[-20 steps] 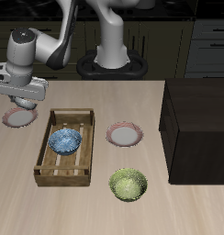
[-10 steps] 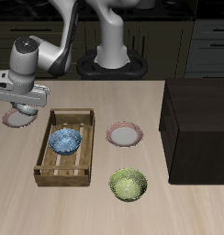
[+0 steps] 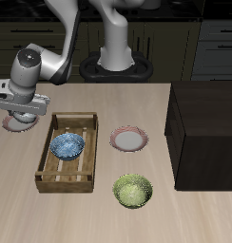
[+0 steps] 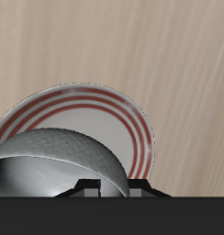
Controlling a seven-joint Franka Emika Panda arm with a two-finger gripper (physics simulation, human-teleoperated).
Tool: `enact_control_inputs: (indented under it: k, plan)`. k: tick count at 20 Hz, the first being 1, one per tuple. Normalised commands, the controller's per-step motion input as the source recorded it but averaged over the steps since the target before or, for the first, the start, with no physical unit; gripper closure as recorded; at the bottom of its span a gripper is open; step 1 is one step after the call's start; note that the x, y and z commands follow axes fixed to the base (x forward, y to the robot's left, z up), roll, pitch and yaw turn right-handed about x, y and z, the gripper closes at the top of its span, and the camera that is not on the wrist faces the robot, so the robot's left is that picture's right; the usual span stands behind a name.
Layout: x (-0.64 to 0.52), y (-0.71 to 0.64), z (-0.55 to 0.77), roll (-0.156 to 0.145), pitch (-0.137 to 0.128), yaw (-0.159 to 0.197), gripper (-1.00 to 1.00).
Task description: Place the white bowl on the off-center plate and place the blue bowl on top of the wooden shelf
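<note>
My gripper (image 3: 22,111) hangs over the off-center plate (image 3: 9,124) near the table's side edge, shut on the rim of the white bowl (image 3: 26,119). In the wrist view the white bowl (image 4: 59,161) hovers just above the red-rimmed plate (image 4: 132,119) and covers part of it; my gripper (image 4: 109,189) shows only as dark finger bases at the bowl's rim. The blue bowl (image 3: 67,145) sits inside a light slatted crate (image 3: 53,177). Across the table stands the dark wooden shelf (image 3: 203,133), with nothing on its flat top.
A second red-rimmed plate (image 3: 129,140) lies mid-table beside the crate. A yellow-green patterned bowl (image 3: 133,191) sits nearer the table's front edge. The robot's base stands at the back of the table.
The gripper has sunk and shifted slightly toward the table's side edge with the white bowl, bringing the bowl closer to the plate. Nothing else has moved.
</note>
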Motion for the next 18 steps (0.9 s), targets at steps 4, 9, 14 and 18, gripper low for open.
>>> enact_control_inputs:
  k: [4,9,14,18]
  plan:
    - [-0.01,0.1,-0.01,0.015,0.005,0.007,-1.0]
    - [-0.01,0.2,0.2,0.02,-0.028,0.002,-1.0]
    - [-0.05,0.2,0.33,0.005,-0.053,-0.015,-1.0]
    - [-0.04,0.18,0.38,0.001,-0.045,-0.03,-1.0]
